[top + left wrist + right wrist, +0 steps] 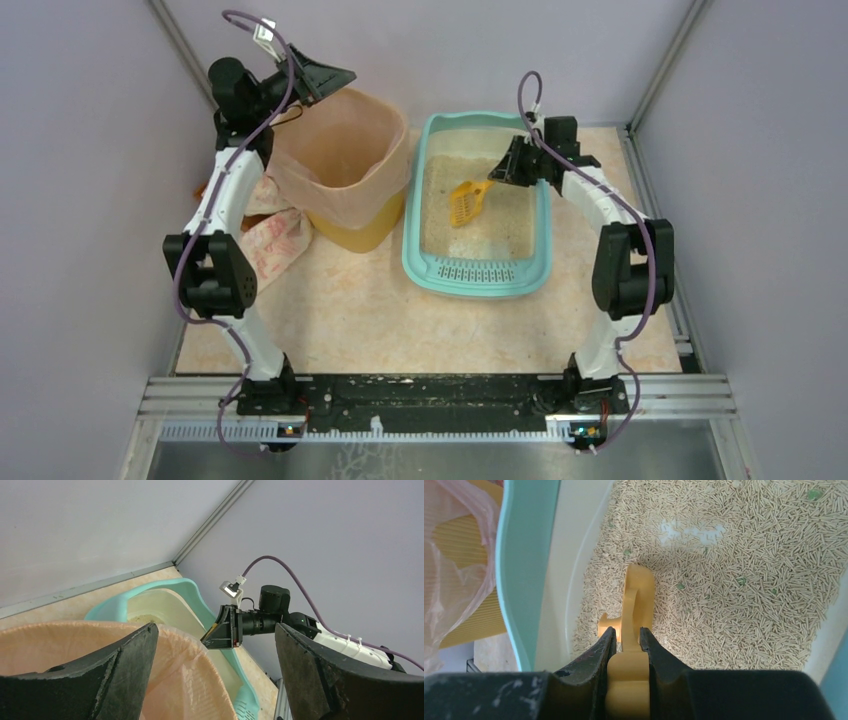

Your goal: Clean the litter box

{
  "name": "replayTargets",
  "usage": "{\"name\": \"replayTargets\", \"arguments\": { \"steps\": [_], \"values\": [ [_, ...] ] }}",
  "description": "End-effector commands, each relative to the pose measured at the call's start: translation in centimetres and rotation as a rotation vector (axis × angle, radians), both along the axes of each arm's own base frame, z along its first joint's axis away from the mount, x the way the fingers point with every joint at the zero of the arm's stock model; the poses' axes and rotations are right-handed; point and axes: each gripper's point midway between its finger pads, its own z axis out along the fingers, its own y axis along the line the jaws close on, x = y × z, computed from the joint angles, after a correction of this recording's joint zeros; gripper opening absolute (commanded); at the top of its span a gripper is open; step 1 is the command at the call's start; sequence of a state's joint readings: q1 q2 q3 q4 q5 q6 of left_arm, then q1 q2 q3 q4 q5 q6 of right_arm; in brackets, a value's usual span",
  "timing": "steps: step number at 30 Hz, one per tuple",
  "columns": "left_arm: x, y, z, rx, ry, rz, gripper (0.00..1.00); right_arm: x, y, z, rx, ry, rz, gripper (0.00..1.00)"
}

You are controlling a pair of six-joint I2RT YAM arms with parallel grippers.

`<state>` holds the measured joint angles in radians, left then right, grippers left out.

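Litter box (478, 272) sits on the tabletop (350, 310) right of centre, just beside a yellow bin (345, 150) with a peach liner, grille end toward the arm bases. Right gripper (626, 637) is clamped on the handle of a yellow scoop (466, 203), whose head is low over the litter near the left wall. Left gripper (330, 78) is spread wide above the bin's far rim.
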<state>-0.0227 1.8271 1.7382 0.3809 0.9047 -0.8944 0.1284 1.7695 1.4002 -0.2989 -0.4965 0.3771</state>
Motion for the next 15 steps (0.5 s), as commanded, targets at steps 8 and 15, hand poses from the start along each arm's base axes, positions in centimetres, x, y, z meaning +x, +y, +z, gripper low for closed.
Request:
{"name": "replayTargets", "arguments": {
  "steps": [8, 15],
  "values": [
    [-1.6, 0.1, 1.4, 0.034, -0.047, 0.020, 0.94, 2.5, 2.6, -1.7, 0.040, -0.008, 0.046, 0.00],
    [-0.8, 0.7, 0.7, 0.064, -0.003, 0.091, 0.99, 2.1, 3.1, -1.6, 0.007, 0.004, 0.045, 0.90]
  ]
}}
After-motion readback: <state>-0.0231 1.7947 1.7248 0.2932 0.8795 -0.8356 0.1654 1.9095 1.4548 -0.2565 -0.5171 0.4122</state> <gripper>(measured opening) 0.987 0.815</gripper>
